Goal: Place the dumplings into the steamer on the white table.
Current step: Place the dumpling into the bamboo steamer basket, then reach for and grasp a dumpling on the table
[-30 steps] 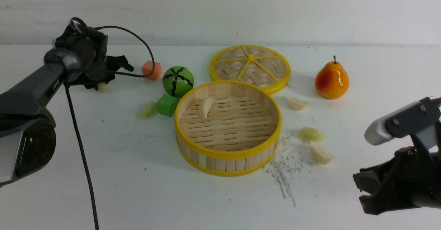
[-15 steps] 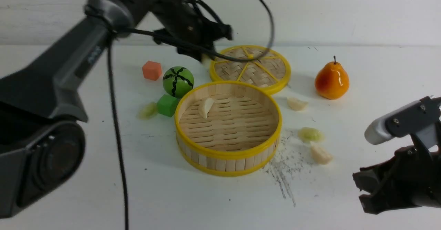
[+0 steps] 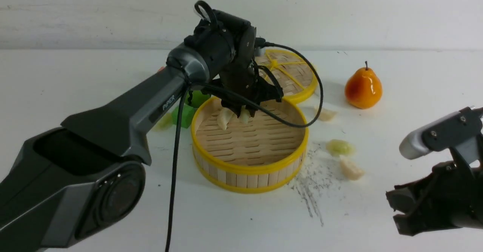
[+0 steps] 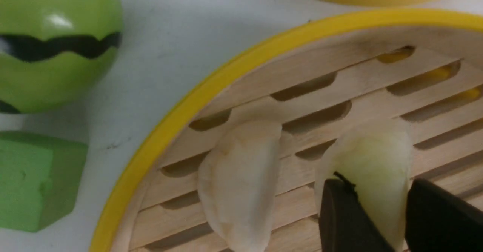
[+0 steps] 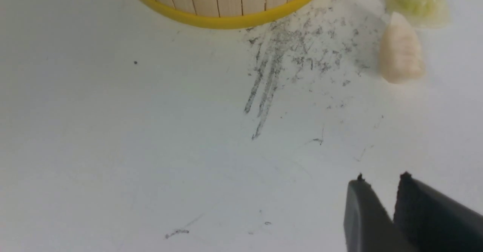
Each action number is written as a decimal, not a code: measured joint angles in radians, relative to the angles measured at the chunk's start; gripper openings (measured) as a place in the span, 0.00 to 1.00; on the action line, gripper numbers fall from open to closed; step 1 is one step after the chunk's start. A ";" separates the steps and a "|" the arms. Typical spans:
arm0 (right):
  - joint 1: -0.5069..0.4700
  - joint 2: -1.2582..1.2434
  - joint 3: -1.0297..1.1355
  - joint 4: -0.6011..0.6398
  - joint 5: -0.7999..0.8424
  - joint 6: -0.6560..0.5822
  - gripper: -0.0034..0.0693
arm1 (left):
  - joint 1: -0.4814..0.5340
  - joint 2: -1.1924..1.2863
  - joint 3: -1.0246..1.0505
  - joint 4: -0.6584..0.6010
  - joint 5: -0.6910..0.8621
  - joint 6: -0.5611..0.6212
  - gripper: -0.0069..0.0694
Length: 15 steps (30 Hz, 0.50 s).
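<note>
The steamer (image 3: pixel 249 167) stands mid-table with a cream-white dumpling (image 3: pixel 225 118) on its slatted floor. My left gripper (image 3: pixel 243 112) hangs just over the floor at the basket's back left, shut on a pale green dumpling (image 4: pixel 371 150) beside the white one (image 4: pixel 239 184); the yellow rim (image 4: pixel 169 120) curves past both. Right of the basket lie a white dumpling (image 3: pixel 325 113), a green one (image 3: pixel 340 147) and another white one (image 3: pixel 351 169). A green dumpling (image 3: pixel 163 120) peeks out behind the left arm. My right gripper (image 3: pixel 396 210) hovers low at the front right, a narrow gap between its tips (image 5: pixel 382 177), holding nothing.
The flat woven lid (image 3: pixel 294 74) lies behind the steamer, an orange pear (image 3: pixel 363 88) to its right. A striped green ball (image 4: pixel 49 44) and green cube (image 3: pixel 181 116) sit left of the basket. Dark scratch marks (image 3: pixel 313 184) stain the white table (image 3: pixel 113 214) by the front right.
My left arm has swung from the far left of the table, up and across, then down into the steamer with the green dumpling in its grip. The right arm has stayed put.
</note>
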 joint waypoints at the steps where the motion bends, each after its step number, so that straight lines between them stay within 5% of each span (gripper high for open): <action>1: 0.000 0.000 0.000 0.005 0.000 0.000 0.23 | 0.000 0.008 0.000 -0.007 0.003 0.000 0.36; 8: 0.000 0.000 0.000 0.011 -0.001 0.000 0.25 | 0.000 0.013 0.000 -0.021 0.003 0.000 0.41; 15: 0.000 0.000 0.000 0.014 -0.001 0.000 0.25 | 0.000 -0.031 0.000 -0.025 0.041 0.002 0.63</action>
